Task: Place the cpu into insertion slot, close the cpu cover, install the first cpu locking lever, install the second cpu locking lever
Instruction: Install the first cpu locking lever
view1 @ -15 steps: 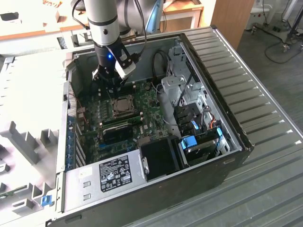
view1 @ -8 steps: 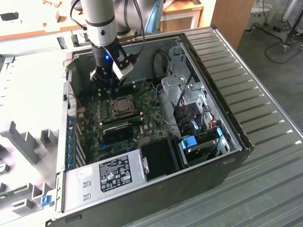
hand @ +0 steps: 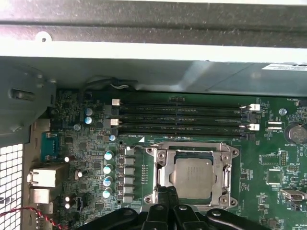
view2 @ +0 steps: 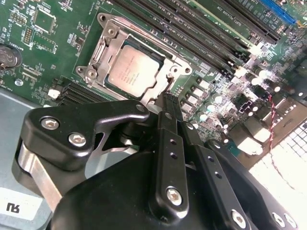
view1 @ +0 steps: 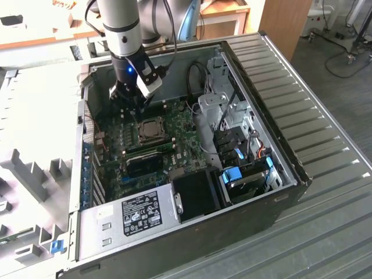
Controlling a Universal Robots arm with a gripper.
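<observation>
- Exterior view: the gripper (view1: 138, 109) hangs inside the open computer case (view1: 279, 87), right over the far left edge of the insertion slot (view1: 145, 138). The cpu (view1: 154, 129) is just a small pale square from here, so you can't judge how it's seated.
- Second wrist view: much better look.
  - The cpu sits flat in the slot with the cpu cover (view2: 101, 50) lying down around it, and the chip's metal top shows through the cut-out.
  - The fingers (view2: 169, 143) are pressed together with nothing visible between them, their tips at the cover's edge. I can't tell if they actually touch it.
  - My guess on handling: the chip is light, stiff and fragile underneath, so it should only be held by its edges. The cover is thin springy sheet metal, so push on the frame and not the chip.
- First wrist view: the chip and cover look square to each other on the green circuit board (hand: 268, 158), next to the long memory slots (hand: 182, 117).
  - The gripper body cuts off the near side of the socket.
  - The locking levers are thin rods along the frame. I can't make out whether either one is latched.
</observation>
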